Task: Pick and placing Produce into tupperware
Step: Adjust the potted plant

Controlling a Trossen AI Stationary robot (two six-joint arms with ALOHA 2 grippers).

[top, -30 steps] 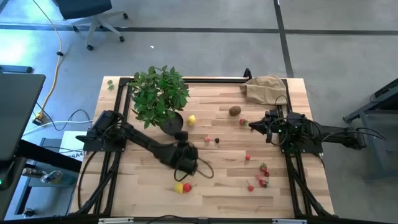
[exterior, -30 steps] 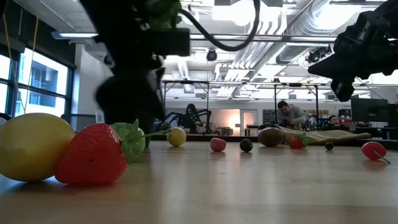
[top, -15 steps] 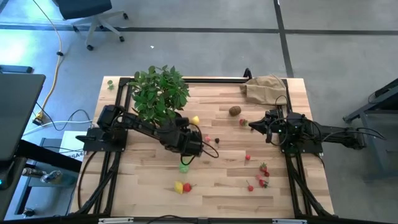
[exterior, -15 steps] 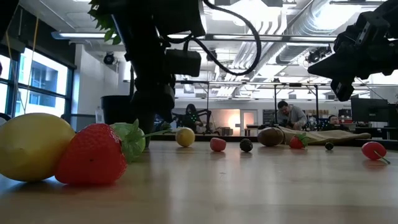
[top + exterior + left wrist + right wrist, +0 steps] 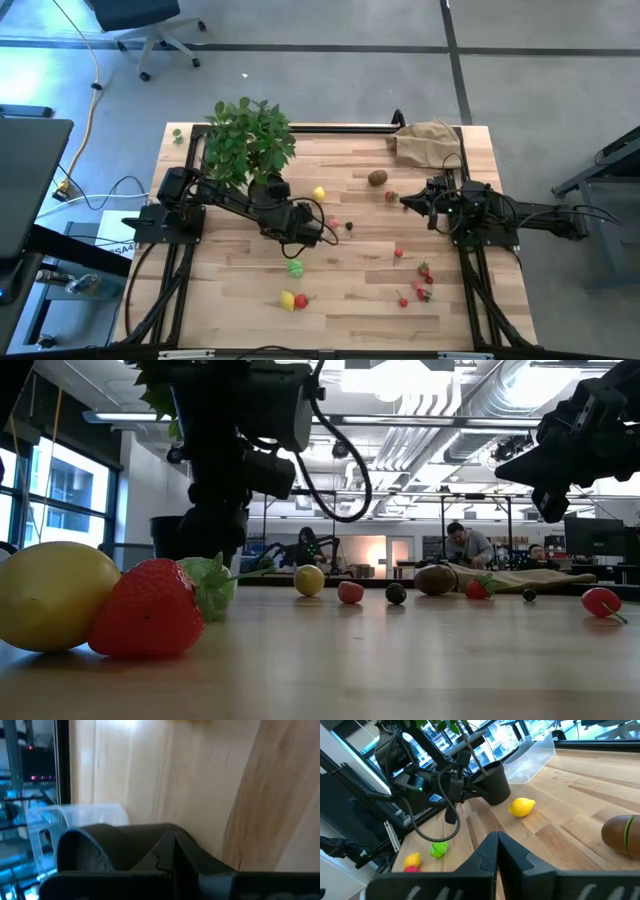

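Produce, toy, assorted, loose on the wooden table. Green round piece lies just in front of the left gripper; lemon and strawberry touch near the front edge; a second lemon sits beside the plant pot; kiwi-like brown piece rests near the tan paper bag; small red berries are scattered front right.

Handling, judged: light, hollow plastic, rigid, smooth and inclined to roll; not fragile. Grip round pieces across the widest middle; take the strawberry across its body, not by the leafy cap.

Tupperware: clear tub, behind the pot at the table's far left, partly hidden by the plant from above. Likely light and prone to slide when nudged.

Left gripper: fingers closed, nothing held, low over the table centre. Right gripper: closed, empty, waiting at the right side.

Markings: no readable brand, label or writing anywhere.
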